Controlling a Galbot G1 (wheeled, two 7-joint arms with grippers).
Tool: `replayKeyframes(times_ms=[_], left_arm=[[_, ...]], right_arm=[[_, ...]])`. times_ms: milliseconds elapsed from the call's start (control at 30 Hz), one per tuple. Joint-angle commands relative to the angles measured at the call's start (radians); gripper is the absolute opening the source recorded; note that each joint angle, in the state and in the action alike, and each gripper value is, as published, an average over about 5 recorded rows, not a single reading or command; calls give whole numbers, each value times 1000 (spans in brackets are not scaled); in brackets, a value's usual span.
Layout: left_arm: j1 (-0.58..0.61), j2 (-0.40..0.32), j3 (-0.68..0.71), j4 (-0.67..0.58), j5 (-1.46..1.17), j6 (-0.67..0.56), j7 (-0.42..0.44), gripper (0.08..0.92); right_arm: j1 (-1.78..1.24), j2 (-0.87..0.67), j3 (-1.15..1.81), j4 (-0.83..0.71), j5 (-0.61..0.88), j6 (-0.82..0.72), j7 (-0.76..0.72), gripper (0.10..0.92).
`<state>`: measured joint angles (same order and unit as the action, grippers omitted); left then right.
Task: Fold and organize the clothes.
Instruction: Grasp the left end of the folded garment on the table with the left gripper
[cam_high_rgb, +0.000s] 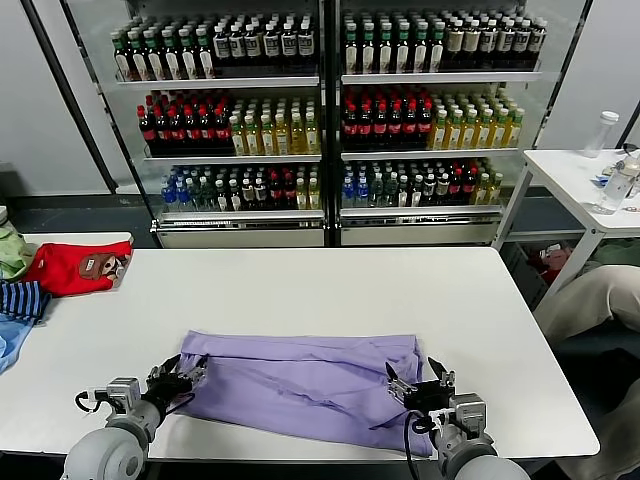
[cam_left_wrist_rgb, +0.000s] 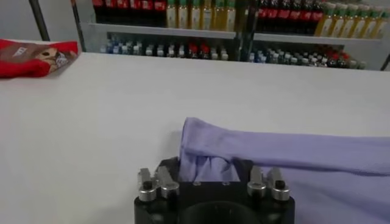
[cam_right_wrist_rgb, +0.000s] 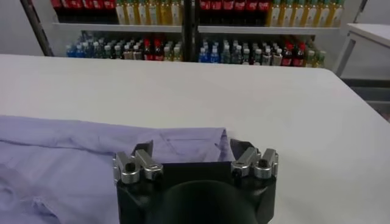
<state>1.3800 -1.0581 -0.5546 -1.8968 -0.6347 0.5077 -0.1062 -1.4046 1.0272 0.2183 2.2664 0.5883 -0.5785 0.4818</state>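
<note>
Your robot's two arms, head view.
Each grey, rounded arm ends in a black gripper: left gripper (cam_high_rgb: 180, 377), right gripper (cam_high_rgb: 420, 383). Silver screw-headed knuckles and black cables show at both wrists.

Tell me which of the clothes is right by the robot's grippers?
The lavender T-shirt, spread between both grippers. The red garment and blue striped garment lie far left.

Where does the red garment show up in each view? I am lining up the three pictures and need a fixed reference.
Head view: the red garment lies at the table's far left edge, beside a blue striped garment.
Left wrist view: the red garment sits in the upper left corner of the picture.
Right wrist view: not in it.
Shared landmark: the lavender T-shirt on the white table, with the drink shelves behind.
</note>
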Motion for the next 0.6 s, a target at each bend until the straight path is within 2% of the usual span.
replayKeyframes(times_ms=[33, 400, 467, 600], left_arm=[[-16, -12, 5, 19, -44, 21, -32, 548], [-51, -32, 22, 41, 25, 20, -40, 227], [-55, -38, 21, 33, 75, 18, -66, 169], [-72, -43, -11, -6, 160, 36, -180, 103]], right_arm=[[-6, 3, 0, -1, -17, 0, -4, 823], [-9, 19, -2, -6, -37, 0, -10, 823], [-11, 20, -1, -7, -42, 0, -10, 823], [-12, 14, 4, -3, -46, 0, -11, 823]])
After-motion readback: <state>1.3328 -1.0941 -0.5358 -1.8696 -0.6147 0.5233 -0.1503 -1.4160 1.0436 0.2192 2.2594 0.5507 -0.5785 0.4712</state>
